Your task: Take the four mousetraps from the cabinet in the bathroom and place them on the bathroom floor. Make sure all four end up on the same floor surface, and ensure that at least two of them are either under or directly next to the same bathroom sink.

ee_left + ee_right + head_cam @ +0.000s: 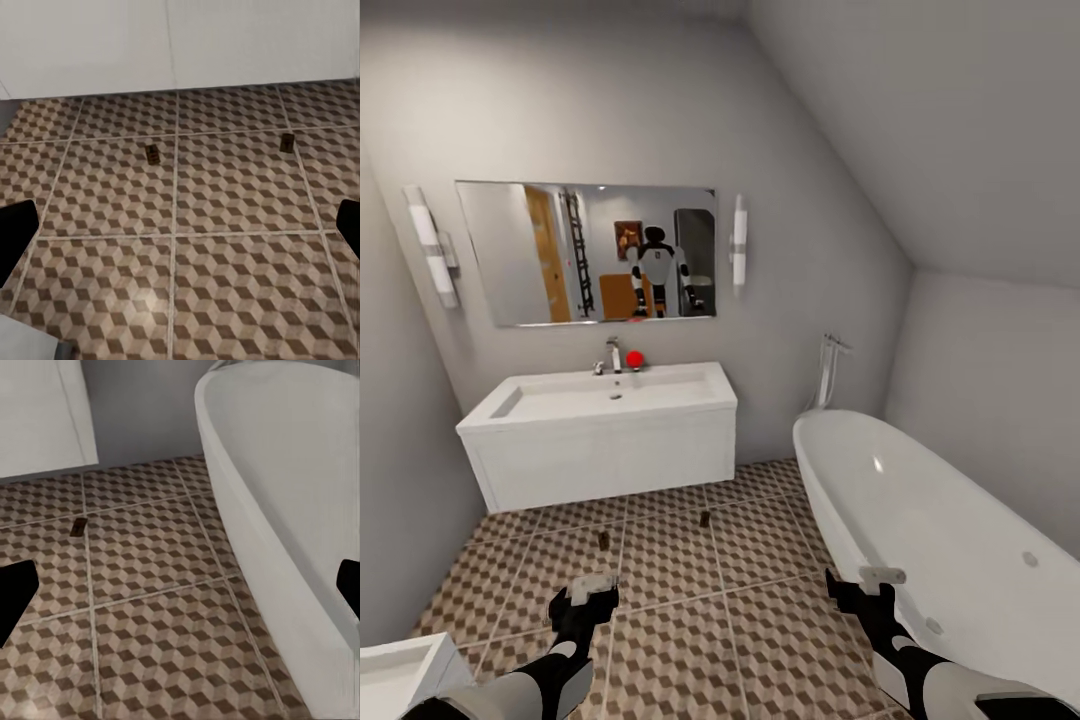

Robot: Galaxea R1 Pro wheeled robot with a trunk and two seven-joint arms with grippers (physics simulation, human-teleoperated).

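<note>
White bathroom sink (610, 410), two mousetraps (602, 540) on floor (760, 620)

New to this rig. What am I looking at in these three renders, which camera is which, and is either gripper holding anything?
It's a simulated two-armed wheeled robot in a bathroom. The big picture is from its head camera: the left gripper and right gripper reach forward over the patterned bathroom floor. Ahead hangs the white bathroom sink with a mirror above; a bathtub stands to the right. The other two pictures come from cameras on each wrist, looking past the dark fingertips at the tiles. Two small brown mousetraps lie in front of the sink: one, another. Both grippers are open and empty.
</note>
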